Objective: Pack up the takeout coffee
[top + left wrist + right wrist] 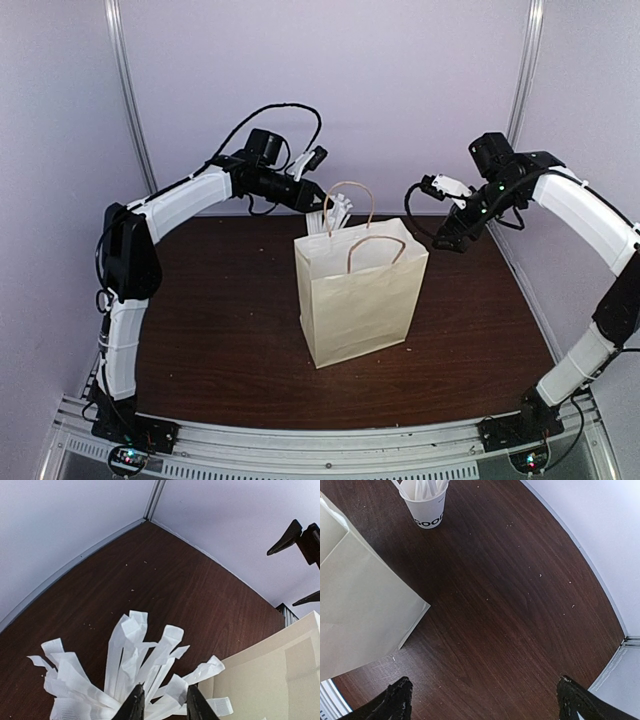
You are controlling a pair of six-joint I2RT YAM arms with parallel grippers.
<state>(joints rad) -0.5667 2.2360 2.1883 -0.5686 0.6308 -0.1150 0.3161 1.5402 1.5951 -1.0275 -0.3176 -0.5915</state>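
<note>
The takeout coffee is out of view in every frame. A white paper bag (pixel 360 300) with brown handles stands upright mid-table. Behind it is a white cup (pixel 427 511) with dark letters, holding white wrapped sticks (pixel 132 655). My left gripper (pixel 165 706) hangs just above those sticks (pixel 335 212). Its jaws are narrowed but still apart, and stick ends lie loosely between the fingertips (pixel 134 705). My right gripper (pixel 485 700) is wide open over bare table to the right of the bag (pixel 355 595), holding nothing.
The bag's rim (pixel 270 680) is close to the right of the left gripper (pixel 316 158). The right gripper (pixel 442 212) hovers by the bag's upper right corner. White walls close in the dark wood table (pixel 220 330) at the back and sides.
</note>
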